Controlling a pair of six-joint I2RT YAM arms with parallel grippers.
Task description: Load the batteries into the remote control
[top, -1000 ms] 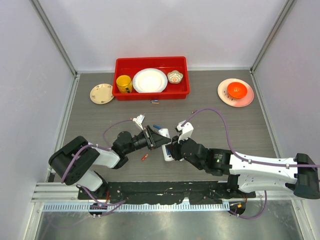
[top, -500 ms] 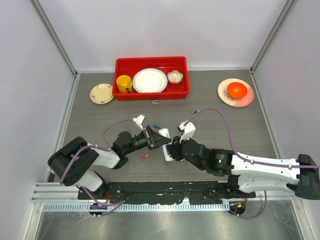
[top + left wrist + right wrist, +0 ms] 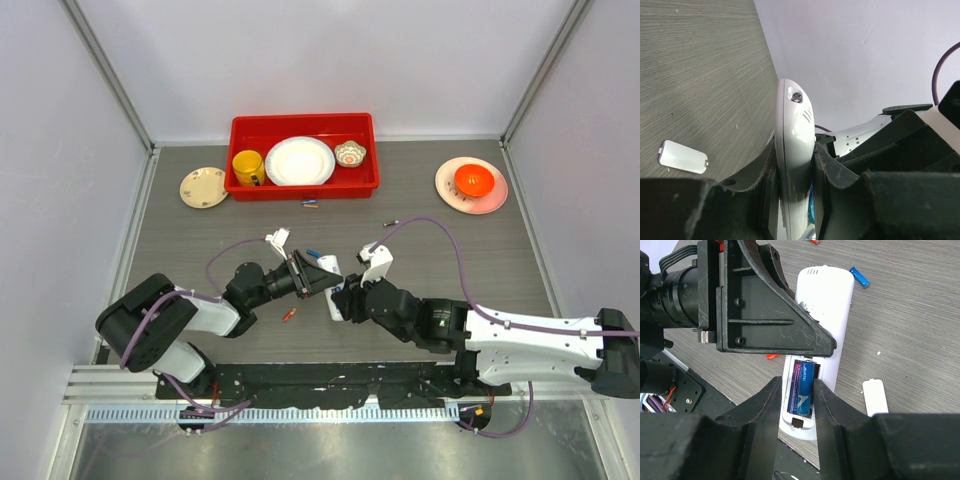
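My left gripper is shut on the white remote control and holds it edge-on in the left wrist view, fingers on both sides. In the right wrist view the remote shows its open recess with a blue battery and a purple one lying in it. My right gripper is open, its jaws straddling the recess just above the batteries. Loose batteries lie on the table: a blue one and an orange-red one.
The small white battery cover lies on the table beside the remote. A red bin with mug, plate and bowl stands at the back, a small plate to its left, a pink plate with an orange bowl at the back right. More batteries lie before the bin.
My right gripper has opened a little and shifted slightly up and right. The left gripper still holds the remote in place.
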